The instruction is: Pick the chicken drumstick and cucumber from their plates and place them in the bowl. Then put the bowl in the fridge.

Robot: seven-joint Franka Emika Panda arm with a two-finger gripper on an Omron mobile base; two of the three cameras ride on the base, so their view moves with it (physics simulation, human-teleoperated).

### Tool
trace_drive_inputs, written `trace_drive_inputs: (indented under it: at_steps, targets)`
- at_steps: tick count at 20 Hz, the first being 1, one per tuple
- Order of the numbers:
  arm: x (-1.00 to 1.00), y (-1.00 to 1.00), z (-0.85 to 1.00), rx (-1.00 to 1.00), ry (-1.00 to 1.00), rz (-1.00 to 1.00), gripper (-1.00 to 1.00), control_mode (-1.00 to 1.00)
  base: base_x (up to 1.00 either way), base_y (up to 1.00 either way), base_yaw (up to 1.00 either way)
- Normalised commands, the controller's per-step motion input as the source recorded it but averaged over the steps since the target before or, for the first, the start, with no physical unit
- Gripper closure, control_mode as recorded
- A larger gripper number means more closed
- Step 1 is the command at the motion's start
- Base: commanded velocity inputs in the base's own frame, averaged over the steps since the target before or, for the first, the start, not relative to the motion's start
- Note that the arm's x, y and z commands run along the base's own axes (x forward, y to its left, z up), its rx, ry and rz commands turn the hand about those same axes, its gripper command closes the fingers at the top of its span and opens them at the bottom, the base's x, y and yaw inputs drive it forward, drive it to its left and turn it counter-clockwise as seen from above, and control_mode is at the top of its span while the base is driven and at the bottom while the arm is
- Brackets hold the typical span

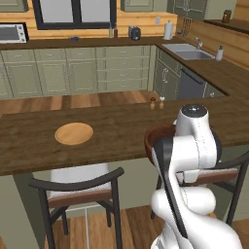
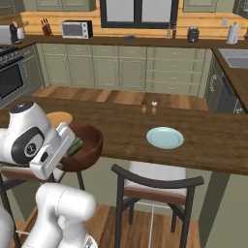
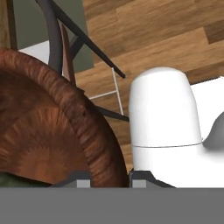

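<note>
In the left base view, the bowl (image 1: 154, 137) shows only as a reddish-brown rim at the near edge of the long wooden desk (image 1: 116, 133), mostly hidden behind the white arm. A light-tan wooden plate (image 1: 74, 133) lies flat on the desk, well apart from the bowl, on the side away from the arm. Two small shakers (image 1: 156, 102) stand at the far edge of the desk, beyond the bowl. A dark chair (image 1: 80, 192) stands below the desk edge, under the plate.

In the right base view, the bowl (image 2: 87, 145) is at the near edge of the desk, just beside the arm's hand. Something dark green, the cucumber (image 2: 75, 147), lies inside the bowl against the wall nearest the arm. The tan plate peeks out just behind the bowl. A pale blue plate (image 2: 165, 137) lies on the desk, well apart from the bowl.

In the hand view, the end effector (image 3: 109, 180) has one dark finger tip on each side of the bowl's wall (image 3: 83, 127), so it appears clenched on the rim. The bowl's ribbed inside shows, with a bit of green at the bottom corner.
</note>
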Motion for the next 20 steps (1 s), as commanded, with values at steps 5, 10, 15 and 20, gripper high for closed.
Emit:
trace_drive_inputs:
  at_steps: [5,10,15,20]
  targets:
    - [-0.23,0.1,0.0,0.0,-0.01,0.0,1.0,1.0,-0.2,0.2,0.01]
    - [0.0,0.0,0.0,0.0,0.0,0.0,1.0,1.0,-0.84,1.0,0.04]
    - [0.0,0.0,0.0,0.0,0.0,0.0,1.0,1.0,-0.03,1.0,0.0]
    - [0.0,0.0,0.0,0.0,0.0,0.0,1.0,1.0,0.3,1.0,0.0]
